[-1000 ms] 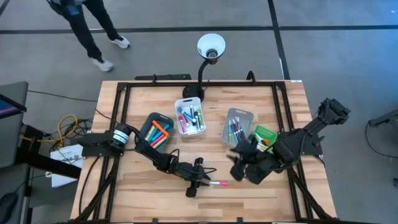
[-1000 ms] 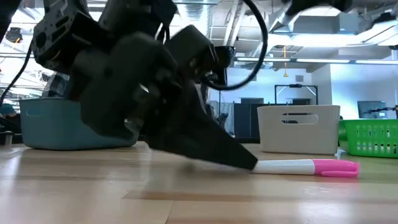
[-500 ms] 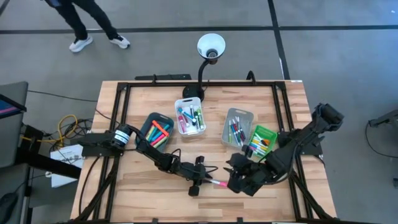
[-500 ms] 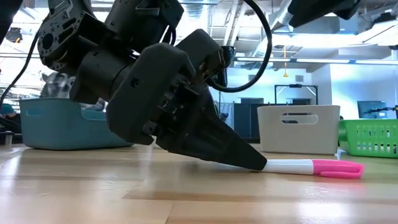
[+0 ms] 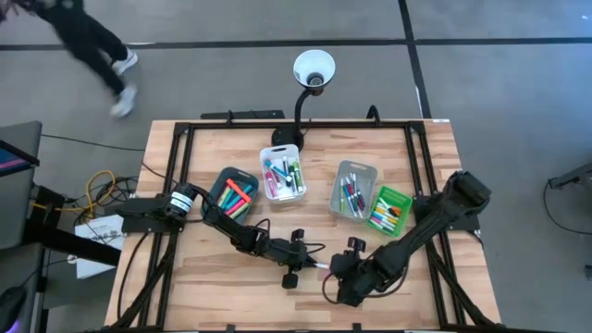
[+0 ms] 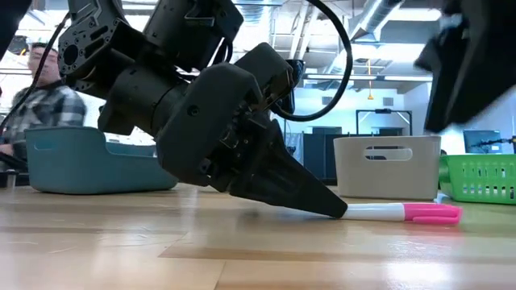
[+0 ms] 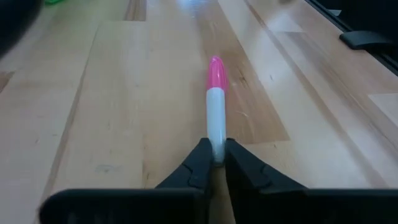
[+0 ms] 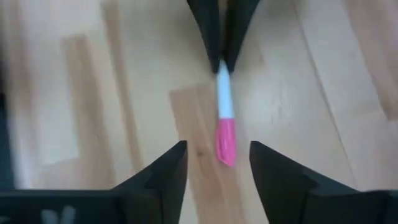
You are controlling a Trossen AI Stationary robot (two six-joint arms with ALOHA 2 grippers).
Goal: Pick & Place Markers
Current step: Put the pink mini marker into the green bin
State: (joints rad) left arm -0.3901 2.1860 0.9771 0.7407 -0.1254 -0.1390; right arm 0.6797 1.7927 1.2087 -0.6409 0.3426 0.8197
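Observation:
One marker, white barrel with a pink cap, lies on the wood near the table's near edge. My left gripper is shut on its white end; in the high view this gripper is left of the marker. My right gripper is open above the pink cap, one finger on each side, not touching it. In the high view it is just right of the marker. More markers fill the teal bin, white bin, grey bin and green bin. My left gripper pinches the white end of the marker's barrel between its two fingertips. The fingers slant down from the table's left and lie along the marker. The marker is nearly level, its pink cap on the table, pointing away from the fingers.
The four bins stand in a row across the table's middle. A white desk lamp stands at the far edge. A black frame runs along the table's sides. A person is beyond the table. Bare wood lies left of the marker.
My right gripper has moved from beside the green bin toward the table's left and near edge, and now has its open fingers over the marker's pink cap. My left gripper has closed on the white end. The person behind the table has walked left.

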